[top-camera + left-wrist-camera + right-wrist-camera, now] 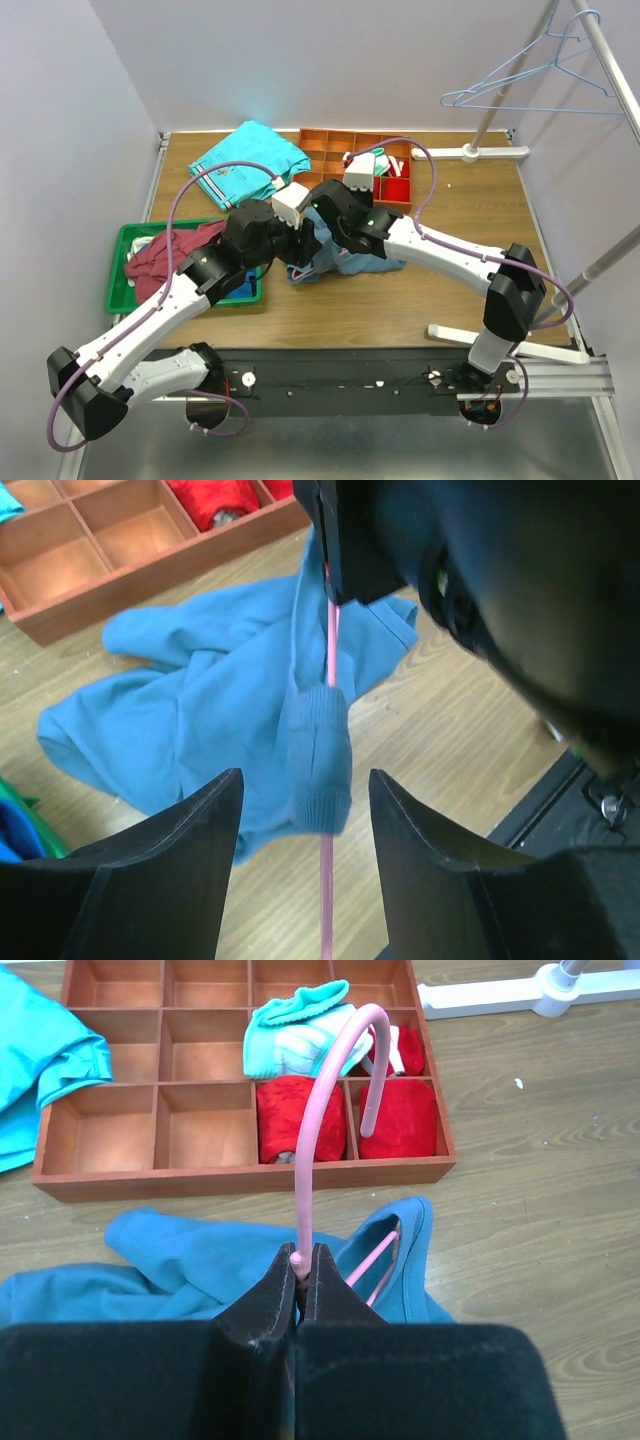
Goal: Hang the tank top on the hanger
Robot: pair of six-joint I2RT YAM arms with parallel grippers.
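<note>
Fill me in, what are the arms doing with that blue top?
The right gripper is shut on the neck of the pink hanger, whose lower part is tucked into the tank top lying crumpled on the table. One hanger wire runs under a strap of the top. The left gripper is open, its fingers either side of that strap, not gripping it yet.

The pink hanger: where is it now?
In the right wrist view the hanger stands centre, its neck pinched in the shut right tool, hook arching toward the wooden tray, lower wires inside the tank top.
</note>
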